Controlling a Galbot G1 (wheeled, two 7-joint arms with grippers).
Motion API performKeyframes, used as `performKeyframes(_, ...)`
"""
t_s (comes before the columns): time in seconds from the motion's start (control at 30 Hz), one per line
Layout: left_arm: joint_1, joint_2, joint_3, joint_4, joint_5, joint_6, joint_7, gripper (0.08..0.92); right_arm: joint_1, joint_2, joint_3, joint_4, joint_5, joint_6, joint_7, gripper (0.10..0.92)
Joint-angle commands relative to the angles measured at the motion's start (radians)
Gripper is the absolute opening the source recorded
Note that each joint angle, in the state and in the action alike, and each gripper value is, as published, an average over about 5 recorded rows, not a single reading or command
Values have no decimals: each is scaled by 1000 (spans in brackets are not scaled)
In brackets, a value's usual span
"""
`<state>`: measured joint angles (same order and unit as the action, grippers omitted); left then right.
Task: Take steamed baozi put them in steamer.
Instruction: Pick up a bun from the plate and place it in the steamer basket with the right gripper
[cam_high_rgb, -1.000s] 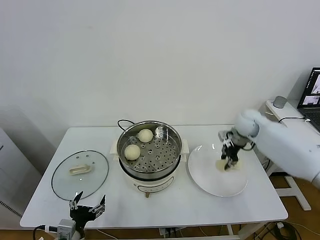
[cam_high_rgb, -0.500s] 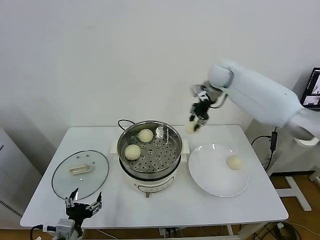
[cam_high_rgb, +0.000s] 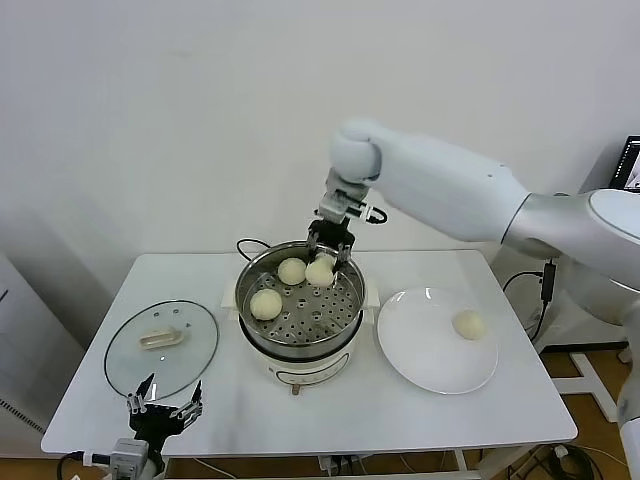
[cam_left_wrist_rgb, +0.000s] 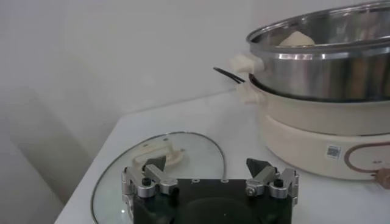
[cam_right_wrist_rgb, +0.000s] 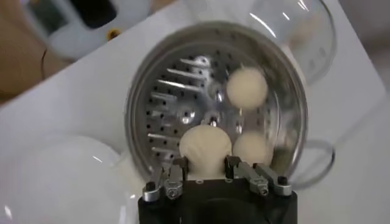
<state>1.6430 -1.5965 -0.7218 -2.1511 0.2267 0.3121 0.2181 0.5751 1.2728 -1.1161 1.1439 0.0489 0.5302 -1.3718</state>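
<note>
My right gripper (cam_high_rgb: 329, 255) is shut on a pale round baozi (cam_high_rgb: 320, 272) and holds it over the far right part of the steel steamer (cam_high_rgb: 255, 278). The wrist view shows the held baozi (cam_right_wrist_rgb: 206, 148) between the fingers (cam_right_wrist_rgb: 178, 165), above the perforated floor. Two more baozi lie in the steamer: one at the back (cam_high_rgb: 291, 270) and one at the left (cam_high_rgb: 265, 303). One baozi (cam_high_rgb: 468, 324) stays on the white plate (cam_high_rgb: 420, 350). My left gripper (cam_high_rgb: 165, 409) is open and idle at the table's front left edge.
The glass lid (cam_high_rgb: 161, 348) lies flat on the table left of the steamer, just beyond my left gripper (cam_left_wrist_rgb: 210, 176). The white cooker base (cam_high_rgb: 300, 372) has a black cord behind it. A side table with a laptop stands at the far right.
My right gripper lifted a baozi off the plate, carried it left and lowered it over the steamer's far right side. One baozi is left on the plate. The left arm barely moved.
</note>
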Motion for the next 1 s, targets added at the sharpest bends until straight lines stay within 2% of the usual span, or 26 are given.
performKeyframes(0.03, -2, -3, 5, -3, 3, -1, -1, 823, -47, 53, -50, 90, -139, 249, 23, 567)
performKeyframes(0.47, -12, -11, 10, 15, 5, -1, -2, 823, -146, 100, -26, 75, -227, 257, 39, 585)
performKeyframes(0.9, -15, -9, 12, 23, 4, -1, -1, 823, -178, 91, -32, 82, -231, 239, 59, 585)
performKeyframes(1.0, -16, -9, 13, 24, 4, -1, -1, 823, -168, 87, -35, 83, -225, 206, 76, 612)
